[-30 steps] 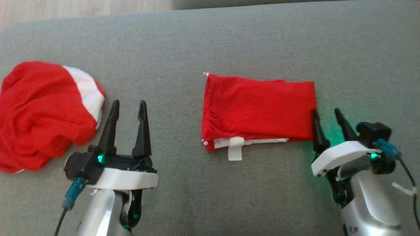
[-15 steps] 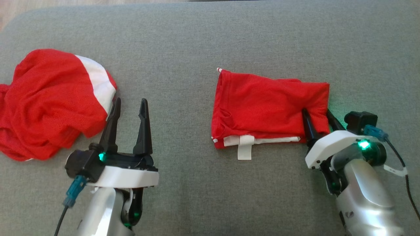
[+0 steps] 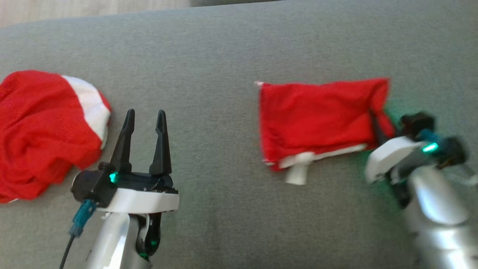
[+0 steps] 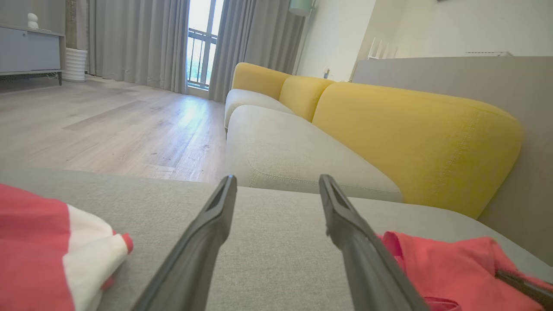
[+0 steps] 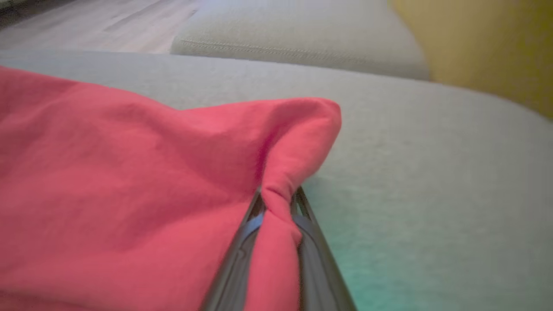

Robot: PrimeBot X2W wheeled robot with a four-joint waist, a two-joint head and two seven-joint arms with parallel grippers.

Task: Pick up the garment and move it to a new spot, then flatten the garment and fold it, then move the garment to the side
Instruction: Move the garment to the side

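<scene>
The garment (image 3: 317, 116), red and folded into a rectangle with a white strip and tab along its near edge, lies on the grey cushion right of centre. My right gripper (image 3: 377, 125) is shut on the garment's right edge. The right wrist view shows the red cloth (image 5: 129, 181) bunched and pinched between that gripper's fingers (image 5: 276, 203). My left gripper (image 3: 143, 116) stands open and holds nothing, well left of the garment. From the left wrist, its open fingers (image 4: 276, 179) point over the cushion, with the garment (image 4: 440, 268) at lower right.
A crumpled red and white garment (image 3: 41, 127) lies at the cushion's far left, close beside my left gripper. Beyond the grey cushion (image 3: 224, 56) are a sofa seat (image 4: 285, 151) with yellow backrests (image 4: 414, 138) and wooden floor (image 4: 108, 125).
My right gripper has shut on the folded garment's right edge. The garment has tilted and shifted a little to the right. The head view has moved too. My left gripper has stayed open.
</scene>
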